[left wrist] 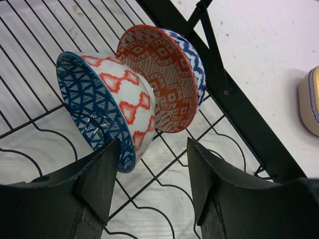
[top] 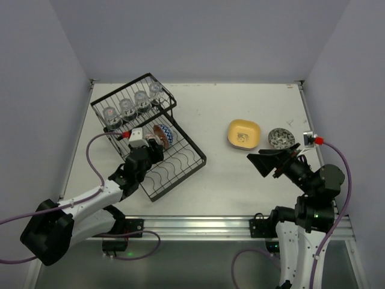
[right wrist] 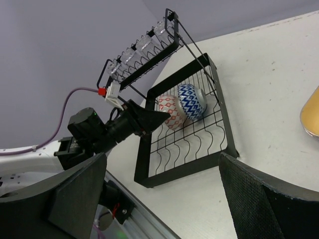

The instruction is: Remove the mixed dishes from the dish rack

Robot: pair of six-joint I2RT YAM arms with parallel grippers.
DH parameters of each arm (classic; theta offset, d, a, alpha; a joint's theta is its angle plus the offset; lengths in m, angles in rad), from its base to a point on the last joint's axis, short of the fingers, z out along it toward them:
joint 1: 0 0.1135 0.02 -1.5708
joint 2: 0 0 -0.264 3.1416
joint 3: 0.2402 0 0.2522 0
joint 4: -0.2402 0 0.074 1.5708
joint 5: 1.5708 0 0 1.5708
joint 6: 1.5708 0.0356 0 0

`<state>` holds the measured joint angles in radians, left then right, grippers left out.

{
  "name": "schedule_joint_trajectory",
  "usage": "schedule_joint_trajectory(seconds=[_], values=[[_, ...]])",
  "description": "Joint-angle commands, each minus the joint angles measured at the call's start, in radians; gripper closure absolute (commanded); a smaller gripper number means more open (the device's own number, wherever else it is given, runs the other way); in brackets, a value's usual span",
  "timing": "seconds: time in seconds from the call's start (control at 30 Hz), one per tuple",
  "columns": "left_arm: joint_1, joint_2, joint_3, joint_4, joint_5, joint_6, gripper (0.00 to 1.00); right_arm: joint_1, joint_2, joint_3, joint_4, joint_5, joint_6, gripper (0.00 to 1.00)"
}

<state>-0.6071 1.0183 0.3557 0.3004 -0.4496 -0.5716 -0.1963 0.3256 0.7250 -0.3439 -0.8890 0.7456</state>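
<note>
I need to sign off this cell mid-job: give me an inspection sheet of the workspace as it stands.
Surface: white table, no spills seen.
Job's things: black rack holds four glass cups in its raised basket, a blue-lined bowl and a red-lined bowl on edge in its tray; yellow plate and grey patterned bowl on the table at right.
Clutter: nothing seen.
Grippers: left gripper open at the blue-lined bowl's rim; right gripper open, empty.
Cables: purple cable by the left arm, another by the right.
Surroundings: plain pale walls.
</note>
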Motion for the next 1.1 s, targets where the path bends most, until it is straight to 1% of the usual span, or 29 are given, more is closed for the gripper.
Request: schedule_joint_trajectory(seconds=[0.0,0.13,0.2,0.27,0.37,0.43,0.6,0.7,0.8,0.83,0.9,0.93,0.97,1.0,1.07], values=[[0.032,0.02,-0.017,0.15,0.022,0.026,0.41,0.0,-0.008,0.033,0.011,-0.044,0.021,0.05],[0.049,0.051,-0.018,0.172,0.017,0.036,0.41,0.0,-0.011,0.034,0.009,-0.048,0.017,0.06],[0.058,0.068,-0.026,0.189,0.032,0.035,0.46,0.0,-0.011,0.034,0.008,-0.048,0.015,0.06],[0.067,0.092,-0.04,0.227,0.04,0.033,0.47,-0.002,-0.01,0.036,0.011,-0.047,0.015,0.06],[0.082,0.129,-0.055,0.296,0.077,0.039,0.51,-0.002,-0.01,0.036,0.013,-0.041,0.012,0.06],[0.089,0.141,-0.063,0.325,0.089,0.038,0.59,0.0,-0.007,0.036,0.008,-0.041,0.006,0.06],[0.09,0.167,-0.075,0.364,0.103,0.03,0.66,-0.002,-0.008,0.037,0.005,-0.038,-0.002,0.06],[0.092,0.175,-0.078,0.376,0.107,0.03,0.75,0.0,-0.005,0.034,0.014,-0.038,0.003,0.06],[0.092,0.178,-0.084,0.394,0.108,0.029,0.79,0.0,-0.002,0.036,0.017,-0.039,0.001,0.06],[0.092,0.18,-0.086,0.396,0.107,0.029,0.83,-0.002,-0.002,0.039,0.016,-0.039,0.001,0.06],[0.09,0.18,-0.087,0.405,0.106,0.026,0.85,-0.002,0.0,0.04,0.014,-0.039,-0.002,0.06],[0.092,0.18,-0.089,0.413,0.109,0.027,0.9,0.0,0.0,0.043,0.01,-0.039,-0.005,0.06],[0.092,0.178,-0.093,0.419,0.111,0.027,0.92,0.0,0.0,0.045,0.009,-0.039,-0.005,0.06],[0.09,0.18,-0.096,0.43,0.111,0.026,0.96,0.0,0.001,0.047,0.005,-0.039,-0.008,0.06],[0.09,0.18,-0.101,0.437,0.112,0.024,0.99,-0.002,0.0,0.048,0.002,-0.038,-0.009,0.06]])
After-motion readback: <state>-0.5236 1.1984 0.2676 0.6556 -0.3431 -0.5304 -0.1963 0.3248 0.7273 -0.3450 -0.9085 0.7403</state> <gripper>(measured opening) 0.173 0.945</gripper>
